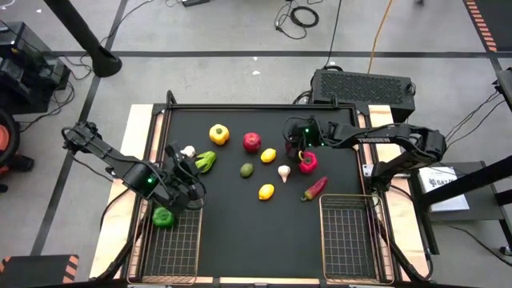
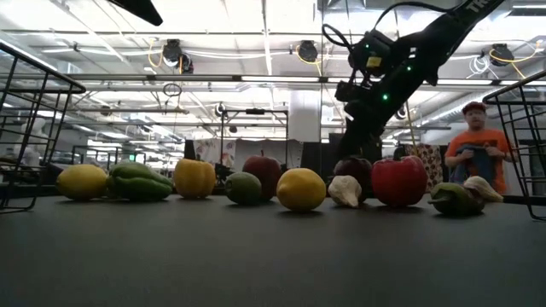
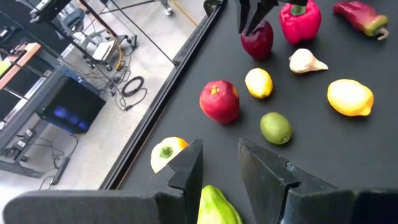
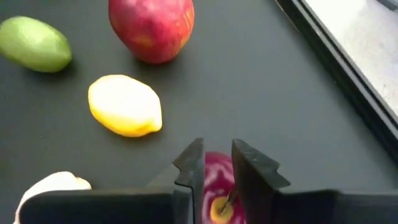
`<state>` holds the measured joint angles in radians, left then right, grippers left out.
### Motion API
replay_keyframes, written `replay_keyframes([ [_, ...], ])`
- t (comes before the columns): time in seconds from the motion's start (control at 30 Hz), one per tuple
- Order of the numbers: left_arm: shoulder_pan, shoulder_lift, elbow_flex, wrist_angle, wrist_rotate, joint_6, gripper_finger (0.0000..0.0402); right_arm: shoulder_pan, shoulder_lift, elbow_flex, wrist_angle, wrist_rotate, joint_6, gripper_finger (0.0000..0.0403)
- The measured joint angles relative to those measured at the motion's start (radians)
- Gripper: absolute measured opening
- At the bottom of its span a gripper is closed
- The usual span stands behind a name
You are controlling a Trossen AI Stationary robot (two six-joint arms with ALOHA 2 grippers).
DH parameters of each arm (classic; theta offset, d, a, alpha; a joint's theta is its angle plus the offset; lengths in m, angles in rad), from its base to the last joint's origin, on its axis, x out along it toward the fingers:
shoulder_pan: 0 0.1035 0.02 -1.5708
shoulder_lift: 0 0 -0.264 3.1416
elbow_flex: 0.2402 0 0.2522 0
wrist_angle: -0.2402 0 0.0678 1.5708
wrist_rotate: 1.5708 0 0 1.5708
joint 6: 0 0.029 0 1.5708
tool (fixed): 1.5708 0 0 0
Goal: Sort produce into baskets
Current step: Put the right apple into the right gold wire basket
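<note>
Produce (image 1: pixel 266 155) lies scattered across the middle of the black mat (image 1: pixel 240 224), while 1 green pepper (image 1: pixel 163 217) already sits in the left basket (image 1: pixel 172 248) and the right basket (image 1: pixel 347 236) looks bare. The right gripper (image 4: pixel 216 163) is down over a dark red apple (image 4: pixel 214 186) at the far right of the spread, just beside a pink-red pepper (image 1: pixel 308 162); its fingers (image 4: pixel 189 165) stand narrowly apart, straddling the apple's stem end, though whether they bite cannot be told. The step in hand appears to be the pick of this apple. The next move likely calls for a firm close, a clean lift clear of the neighbouring pepper and garlic bulb (image 1: pixel 284 171), then a carry back to the right basket. The left gripper (image 3: pixel 219 163) hangs near the left basket's far end, fingers partly spread and holding nothing, above a light green pepper (image 3: pixel 214 208).
</note>
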<state>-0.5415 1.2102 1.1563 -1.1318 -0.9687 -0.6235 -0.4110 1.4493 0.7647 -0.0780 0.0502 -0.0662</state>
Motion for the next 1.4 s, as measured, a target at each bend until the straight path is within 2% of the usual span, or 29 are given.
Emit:
replay_keyframes([
  [0.27, 0.000, 0.000, -0.001, -0.004, 0.000, 0.000, 0.0112, 0.000, -0.026, 0.010, -0.006, -0.004, -0.024, 0.0076],
  [0.53, 0.000, 0.000, -0.001, -0.003, 0.000, 0.000, 0.0112, 0.000, -0.049, 0.010, -0.096, -0.005, -0.056, 0.0097],
  [0.7, 0.000, 0.000, -0.001, -0.003, 0.000, 0.000, 0.0112, -0.001, -0.049, 0.010, -0.113, -0.004, -0.067, 0.0095],
  [1.4, 0.000, 0.000, -0.001, -0.004, 0.006, -0.025, 0.0112, -0.002, -0.045, 0.010, -0.130, -0.003, -0.073, 0.0002],
])
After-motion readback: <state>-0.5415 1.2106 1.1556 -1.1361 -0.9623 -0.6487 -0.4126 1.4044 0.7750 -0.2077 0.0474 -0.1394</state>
